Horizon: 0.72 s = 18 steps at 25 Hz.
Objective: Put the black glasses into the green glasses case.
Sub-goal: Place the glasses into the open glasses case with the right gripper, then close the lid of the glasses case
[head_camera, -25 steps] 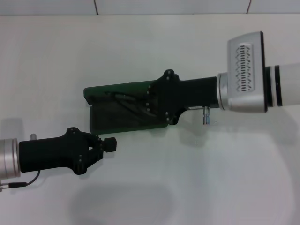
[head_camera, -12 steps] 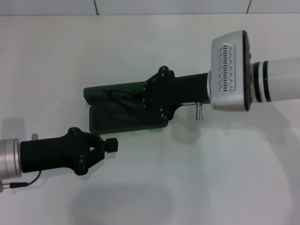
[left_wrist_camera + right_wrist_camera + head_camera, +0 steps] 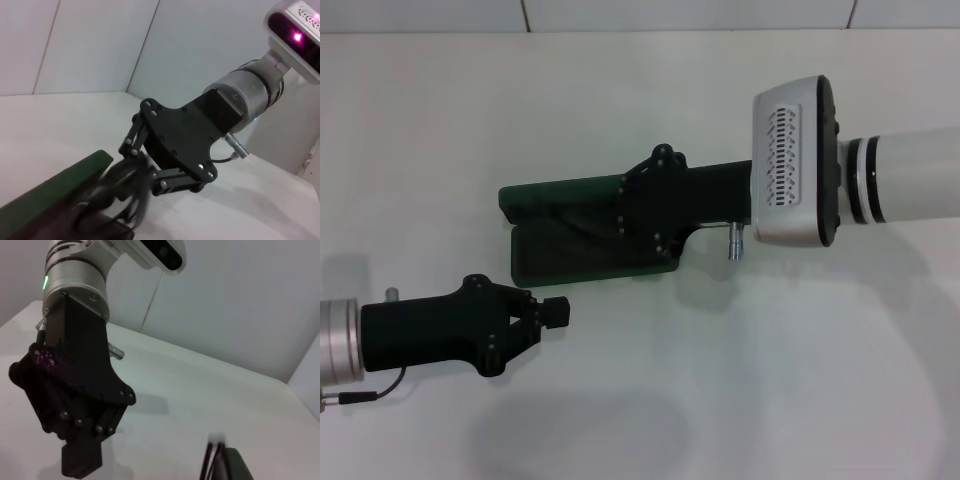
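The green glasses case (image 3: 560,262) lies open on the white table, its lid (image 3: 560,190) on the far side. My right gripper (image 3: 617,220) reaches in over the case from the right and is shut on the black glasses (image 3: 570,215), which show as a dark shape low over the lining. In the left wrist view the right gripper (image 3: 137,165) pinches the blurred glasses (image 3: 112,192) just beside the case's green edge (image 3: 55,185). My left gripper (image 3: 556,311) rests shut near the case's front left corner, apart from it, and holds nothing. It also shows in the right wrist view (image 3: 81,460).
The white table (image 3: 740,380) stretches around the case on all sides. A tiled wall meets the table's back edge (image 3: 640,30). A thin cable (image 3: 370,392) trails from the left wrist at the lower left.
The right arm has slid left across the case, carrying the glasses farther over the open case. The left arm has stayed where it was.
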### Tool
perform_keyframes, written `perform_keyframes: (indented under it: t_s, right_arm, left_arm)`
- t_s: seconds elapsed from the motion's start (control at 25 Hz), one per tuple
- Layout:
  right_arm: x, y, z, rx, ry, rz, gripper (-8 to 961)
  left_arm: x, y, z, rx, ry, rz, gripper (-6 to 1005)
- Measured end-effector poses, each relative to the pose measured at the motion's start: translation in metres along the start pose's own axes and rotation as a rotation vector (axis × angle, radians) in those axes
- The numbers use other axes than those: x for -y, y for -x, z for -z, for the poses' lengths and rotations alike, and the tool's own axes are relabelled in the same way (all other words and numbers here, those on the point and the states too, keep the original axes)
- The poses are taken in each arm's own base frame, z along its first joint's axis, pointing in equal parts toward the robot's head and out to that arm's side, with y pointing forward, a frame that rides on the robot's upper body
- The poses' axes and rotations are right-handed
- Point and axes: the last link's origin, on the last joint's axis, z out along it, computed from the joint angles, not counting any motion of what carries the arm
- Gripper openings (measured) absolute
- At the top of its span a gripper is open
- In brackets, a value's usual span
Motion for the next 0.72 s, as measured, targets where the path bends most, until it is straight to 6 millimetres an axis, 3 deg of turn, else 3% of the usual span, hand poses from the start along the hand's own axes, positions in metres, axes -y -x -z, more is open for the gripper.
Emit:
perform_keyframes:
  t_s: [0.48,0.72]
  right_arm:
    - [-0.003,-0.003,0.009,0.034,-0.044,-0.049,228]
    - [-0.011,-0.011,0.051,0.184,-0.112,-0.184,233]
  left_arm:
    - [0.0,0.001,0.001,0.0,-0.003,0.001,32]
    - [0.007,-0.001,-0.002,0.004,-0.04,-0.004,33]
